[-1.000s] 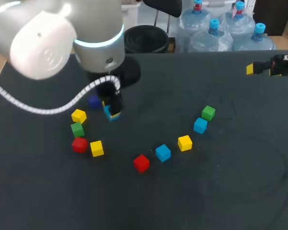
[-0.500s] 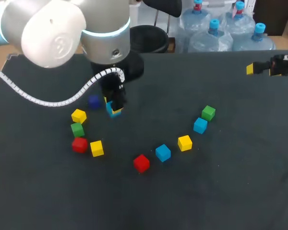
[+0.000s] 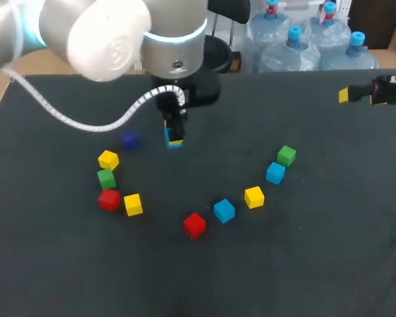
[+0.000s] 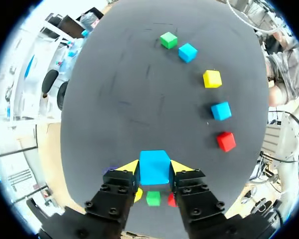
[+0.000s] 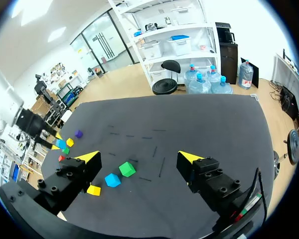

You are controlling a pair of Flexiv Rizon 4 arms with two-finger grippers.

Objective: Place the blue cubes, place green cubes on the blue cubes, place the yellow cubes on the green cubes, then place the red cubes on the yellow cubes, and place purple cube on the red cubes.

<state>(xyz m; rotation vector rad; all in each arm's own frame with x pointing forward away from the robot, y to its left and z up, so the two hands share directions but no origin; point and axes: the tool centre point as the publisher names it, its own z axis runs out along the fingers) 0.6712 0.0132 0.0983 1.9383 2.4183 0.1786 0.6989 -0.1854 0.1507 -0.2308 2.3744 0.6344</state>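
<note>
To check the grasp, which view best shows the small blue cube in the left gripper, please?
The left wrist view: the small blue cube sits large between the yellow tips of the left gripper. The head view shows a sliver; the right wrist view, a speck.

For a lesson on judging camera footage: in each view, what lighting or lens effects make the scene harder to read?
Head view: the left arm glares white, and the purple cube nearly fades into the dark table. Left wrist view: the table's edge bows, and the gripped blue cube looms larger than the red cube ahead. Right wrist view: the far cubes look tiny.
</note>
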